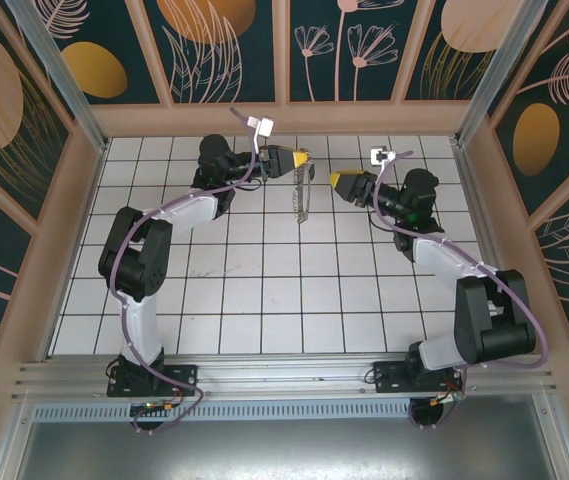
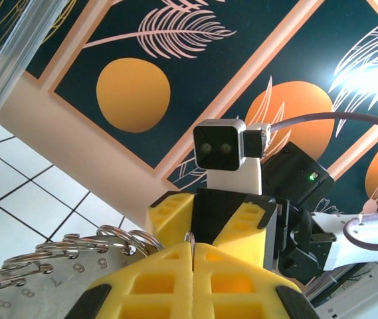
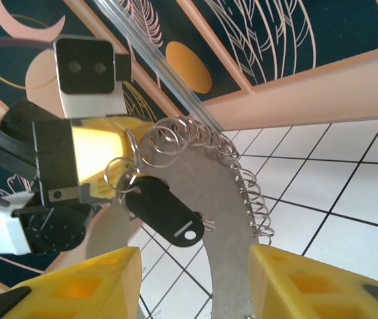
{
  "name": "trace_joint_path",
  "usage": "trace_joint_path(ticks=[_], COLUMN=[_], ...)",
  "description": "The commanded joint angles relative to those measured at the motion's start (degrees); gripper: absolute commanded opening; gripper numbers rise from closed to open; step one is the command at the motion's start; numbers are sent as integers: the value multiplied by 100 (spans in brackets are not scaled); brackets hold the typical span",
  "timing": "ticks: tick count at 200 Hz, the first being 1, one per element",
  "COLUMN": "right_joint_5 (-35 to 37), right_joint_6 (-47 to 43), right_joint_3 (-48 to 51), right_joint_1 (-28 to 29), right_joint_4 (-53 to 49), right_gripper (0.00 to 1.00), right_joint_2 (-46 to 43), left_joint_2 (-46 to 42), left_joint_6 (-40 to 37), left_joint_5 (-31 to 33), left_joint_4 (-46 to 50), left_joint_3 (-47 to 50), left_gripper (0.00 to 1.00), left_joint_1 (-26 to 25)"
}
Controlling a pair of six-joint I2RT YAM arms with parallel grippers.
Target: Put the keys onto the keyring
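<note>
Keyring [image 1: 301,198] overhead: hung clear of table [image 1: 264,300] from left gripper [image 1: 302,160] — judged so loops are reachable; right gripper [image 1: 337,181] just beside. Left wrist: your left jaws pressed together, pinching keyring edge. Right wrist: right jaws parted, gripping nothing — black key [image 3: 169,218] dangles from small keyring loop just beyond fingertips [image 3: 89,286], apparently threaded.

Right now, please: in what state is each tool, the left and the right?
Left tool: closed, holding the keyring.
Right tool: open, holding nothing.
</note>
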State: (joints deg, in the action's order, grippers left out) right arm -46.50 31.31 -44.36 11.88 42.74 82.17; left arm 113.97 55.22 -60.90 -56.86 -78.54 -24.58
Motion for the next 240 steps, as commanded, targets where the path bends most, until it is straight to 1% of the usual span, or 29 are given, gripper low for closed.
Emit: trace_joint_path(ticks=[1, 49, 93, 111, 125, 146, 153, 206, 240], right_joint_5=[-51, -105, -18, -60, -101, -181, -193, -333, -435], right_joint_6=[-468, -982, -1180, -1195, -1221, -1239, -1254, -1302, -1369], right_joint_3=[-114, -578, -790, -772, -728, -647, -608, -496, -558], right_joint_1=[207, 546, 665, 665, 669, 667, 673, 697, 800], right_joint_4=[233, -188, -461, -490, -519, -529, -553, -622, -725], right_gripper=[47, 48, 48, 46, 40, 21, 16, 0, 0], right_joint_2=[179, 343, 342, 334, 304, 250, 229, 123, 171], left_joint_2=[-313, -350, -341, -366, -383, -415, -420, -402, -419], left_joint_6=[5, -209, -240, -262, -313, -406, -421, -459, -486], left_joint_5=[-254, -384, -365, -322, -281, -214, -197, -106, -19], left_joint_4=[-326, -21, 42, 76, 134, 241, 256, 294, 269], left_joint_3=[-214, -272, -311, -311, -306, -310, -319, -337, -311], left_gripper=[0, 0, 0, 0, 0, 0, 0, 0, 0], left_joint_1=[-81, -152, -213, -214, -214, -215, -214, -214, -215])
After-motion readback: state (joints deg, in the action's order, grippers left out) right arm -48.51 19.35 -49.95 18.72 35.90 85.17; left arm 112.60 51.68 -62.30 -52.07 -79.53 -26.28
